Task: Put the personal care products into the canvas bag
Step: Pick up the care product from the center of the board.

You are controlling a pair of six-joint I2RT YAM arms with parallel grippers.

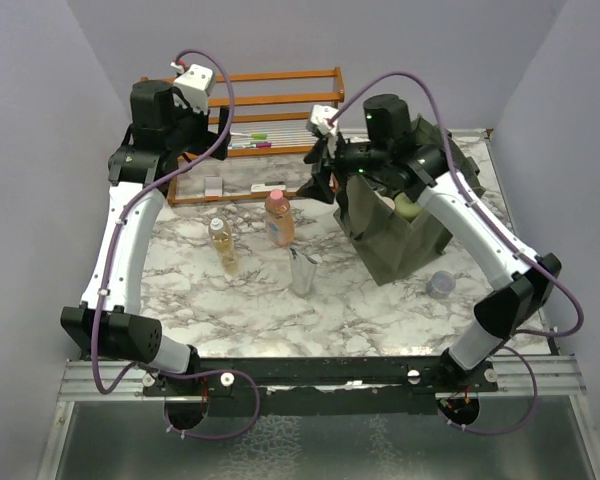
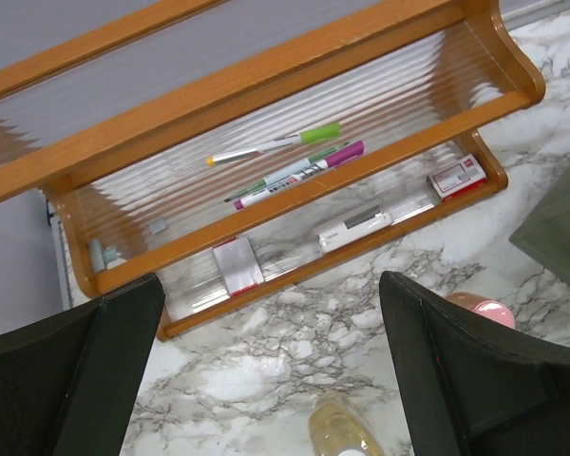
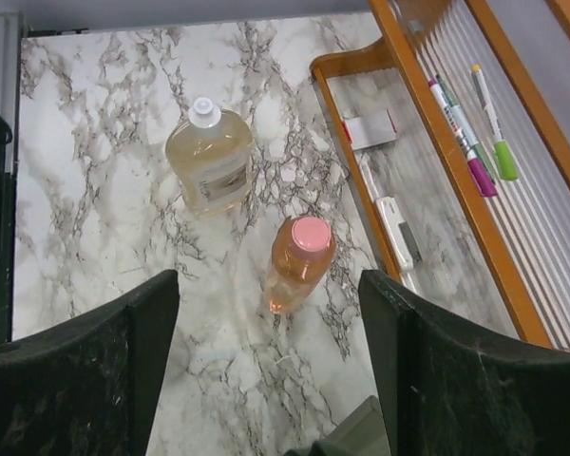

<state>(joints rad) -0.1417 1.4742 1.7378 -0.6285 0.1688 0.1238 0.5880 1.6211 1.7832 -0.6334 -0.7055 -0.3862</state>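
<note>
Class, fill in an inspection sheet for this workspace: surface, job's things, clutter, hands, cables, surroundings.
Surface: white marble-patterned tabletop.
Job's things: dark olive canvas bag upright, right side; pale yellow white-capped bottle, orange pink-capped bottle, silver metallic tube outside it.
Clutter: orange wooden rack holding pink and green pens; small round lavender jar.
Hands: left hand open, empty; right hand open, empty.
Cables: purple cables looped along both arms.
Surroundings: plain pale walls.

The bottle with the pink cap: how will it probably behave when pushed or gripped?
The pink-capped bottle stands tall and narrow on the marble table, so a push near the cap would probably tip it. Its round, smooth-looking body may slip in a grip, or roll once down. It looks full of orange liquid, so likely heavy for its size.
</note>
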